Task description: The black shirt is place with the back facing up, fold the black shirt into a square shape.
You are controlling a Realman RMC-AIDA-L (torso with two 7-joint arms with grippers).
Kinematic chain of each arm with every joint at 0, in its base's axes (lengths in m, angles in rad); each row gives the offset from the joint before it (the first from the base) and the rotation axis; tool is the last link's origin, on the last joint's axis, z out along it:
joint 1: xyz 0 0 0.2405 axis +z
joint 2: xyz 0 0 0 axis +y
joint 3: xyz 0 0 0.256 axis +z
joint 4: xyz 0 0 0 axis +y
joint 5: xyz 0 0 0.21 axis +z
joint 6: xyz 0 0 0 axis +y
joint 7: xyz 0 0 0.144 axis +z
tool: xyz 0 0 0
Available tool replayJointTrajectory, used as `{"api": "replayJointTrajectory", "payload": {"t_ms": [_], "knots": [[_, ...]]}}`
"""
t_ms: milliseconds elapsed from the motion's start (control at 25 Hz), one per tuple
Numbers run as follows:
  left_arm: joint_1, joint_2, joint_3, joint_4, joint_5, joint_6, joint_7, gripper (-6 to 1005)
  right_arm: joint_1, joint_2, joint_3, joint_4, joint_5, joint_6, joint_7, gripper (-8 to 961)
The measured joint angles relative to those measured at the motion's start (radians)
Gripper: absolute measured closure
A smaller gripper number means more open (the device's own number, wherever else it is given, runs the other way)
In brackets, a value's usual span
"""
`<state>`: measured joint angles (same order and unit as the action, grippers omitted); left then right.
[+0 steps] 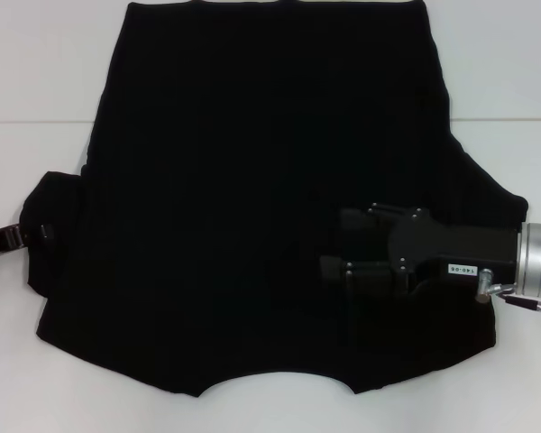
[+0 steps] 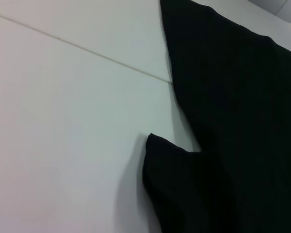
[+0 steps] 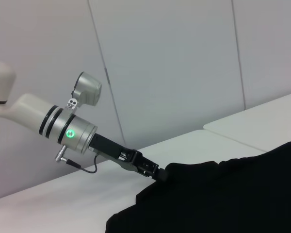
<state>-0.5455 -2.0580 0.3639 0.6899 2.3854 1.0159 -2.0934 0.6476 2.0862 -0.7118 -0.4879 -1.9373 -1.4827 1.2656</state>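
1. The black shirt (image 1: 252, 207) lies spread flat on the white table (image 1: 36, 54).
2. The right gripper (image 1: 347, 271) is above the shirt's right part; its fingers are open.
3. The left gripper (image 3: 160, 174) meets the left sleeve's edge, a finger visible on top of the fabric.

The black shirt (image 1: 252, 198) covers most of the white table (image 1: 36, 72) in the head view, from the top edge down to the bottom. Bare table remains in the upper left and upper right corners, down the left edge, and in a small notch at the bottom centre at the neckline. The right gripper (image 1: 338, 262) and its arm lie over the shirt at the middle right, blocking that side. At the middle left, the left gripper (image 1: 27, 236) sits at the bunched sleeve, narrowing the left strip there.
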Motion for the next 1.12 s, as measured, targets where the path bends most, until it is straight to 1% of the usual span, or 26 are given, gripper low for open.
{"api": "replayJointTrajectory", "payload": {"t_ms": [400,640,840,1120], "knots": [[0.001,-0.002,0.016,-0.009,0.000,-0.057,0.028,717,-0.002,0.000,0.000,0.000,0.002,-0.004,0.002,36],[0.001,-0.004,0.032,-0.016,0.000,-0.068,0.032,921,-0.004,0.000,0.000,0.000,0.001,-0.015,0.002,36],[0.004,-0.004,0.025,0.002,-0.008,-0.050,0.030,991,-0.006,0.000,0.000,0.000,0.010,-0.016,0.000,37],[0.011,0.000,0.000,0.019,-0.004,-0.051,0.024,990,-0.006,0.000,0.000,0.004,0.032,-0.016,-0.005,39]]}}
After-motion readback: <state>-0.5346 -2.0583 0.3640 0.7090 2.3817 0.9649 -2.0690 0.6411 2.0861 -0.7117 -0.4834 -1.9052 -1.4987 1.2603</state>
